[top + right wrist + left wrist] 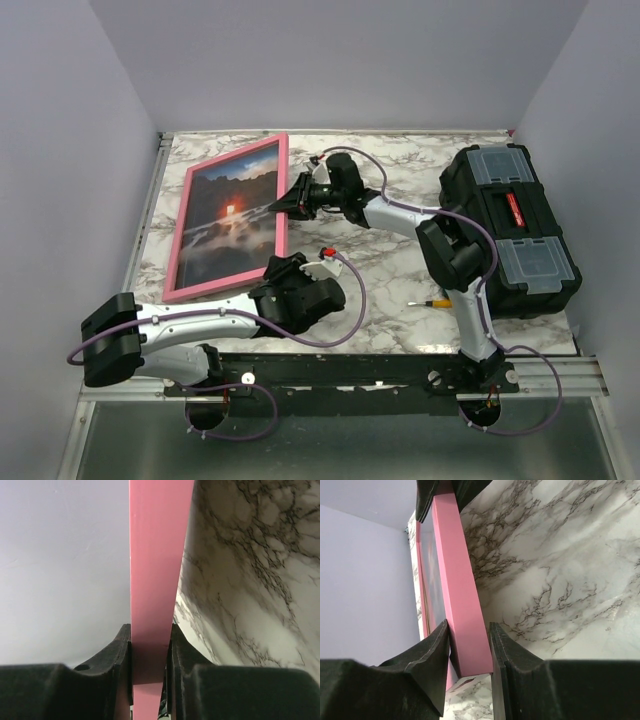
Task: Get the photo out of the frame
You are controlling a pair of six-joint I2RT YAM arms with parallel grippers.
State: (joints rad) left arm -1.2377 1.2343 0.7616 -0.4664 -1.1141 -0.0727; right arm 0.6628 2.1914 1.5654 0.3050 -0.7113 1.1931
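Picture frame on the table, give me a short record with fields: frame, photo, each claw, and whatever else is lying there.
frame: pink, on the left of the table, picture side facing the top camera
photo: sunset seascape, not yet out of the frame
left claw: closed on the frame's near right corner
right claw: closed on the frame's right edge, farther back
other items: black toolbox at right; small screwdriver beside the right arm

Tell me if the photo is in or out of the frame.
In: the top view shows the photo filling the frame, the seascape edged by pink on all sides.
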